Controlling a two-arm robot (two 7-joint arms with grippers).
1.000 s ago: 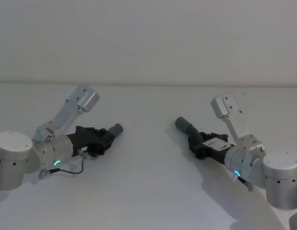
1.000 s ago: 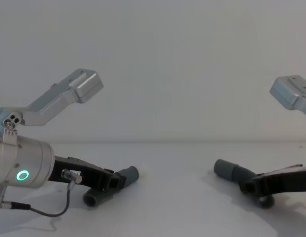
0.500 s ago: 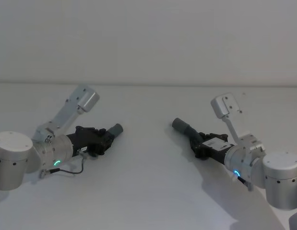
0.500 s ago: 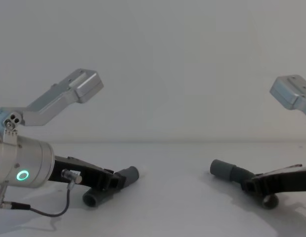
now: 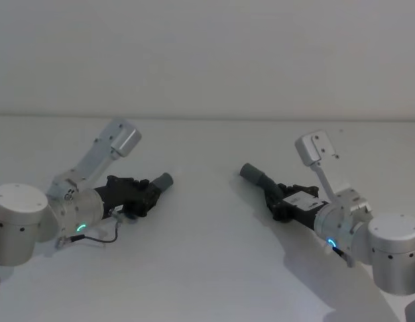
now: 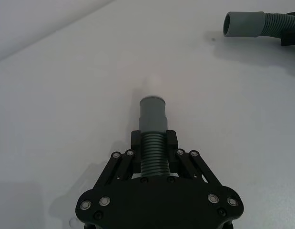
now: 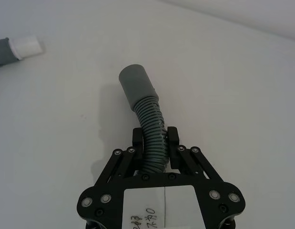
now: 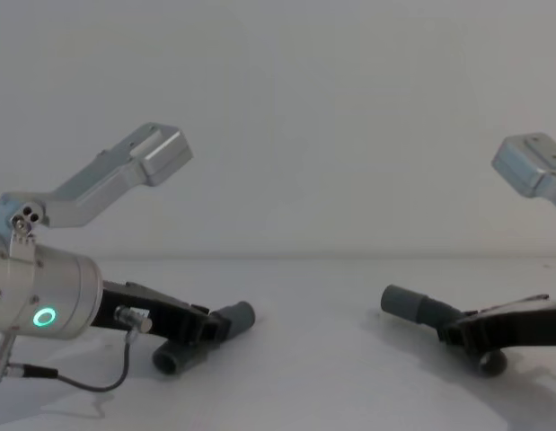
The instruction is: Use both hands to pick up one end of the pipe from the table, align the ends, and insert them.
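On the left of the white table [image 5: 207,268], the left gripper [image 6: 153,143] has its fingers clamped on the ribbed body of the whitish-tipped hose piece [image 6: 152,114]. Well apart to the right, the right gripper [image 7: 154,138] pinches the ribbed body of the socket-ended hose piece [image 7: 137,88], whose cuff angles toward the other piece.

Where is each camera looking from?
Head: up high, looking down at the table; left hand and right hand both show.
Chest: lower, looking across the table; both hands enter from the sides.
Left wrist: looks along the left hand at the tipped piece it grips.
Right wrist: looks along the right hand at the socket piece it grips.
Shared: each wrist view also catches the other piece.
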